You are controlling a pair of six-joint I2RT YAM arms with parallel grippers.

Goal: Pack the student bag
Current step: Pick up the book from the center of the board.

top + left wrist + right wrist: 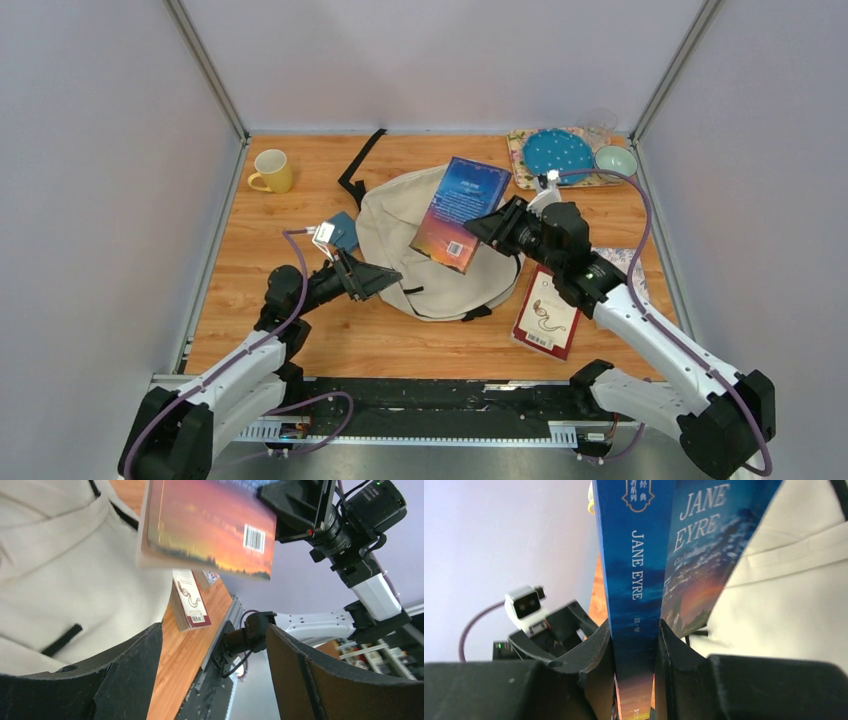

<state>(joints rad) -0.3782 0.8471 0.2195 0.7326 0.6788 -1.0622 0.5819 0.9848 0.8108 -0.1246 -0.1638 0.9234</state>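
The right gripper (634, 655) is clamped on a blue-and-orange paperback book (639, 555) titled "Jane Eyre". Its two black fingers (596, 650) press the covers from either side at the spine's lower end. The right arm reaches from its base diagonally to the middle of the table, wrist turned left. It holds the book tilted in the air above the cream fabric backpack (400, 235) with black straps, barcode side up in the top view.

The left gripper (215, 675) has its fingers (130, 665) spread wide apart with nothing between them. The left arm stretches low from its base. The gripper points right at the backpack's left edge, one finger just over the fabric; whether it touches cannot be told.

The backpack lies flat in the middle of the wooden table (260, 300). A red paperback (547, 318) lies on the table just beside the backpack's right side, under the right arm. A yellow mug (272, 171) stands at the far left.
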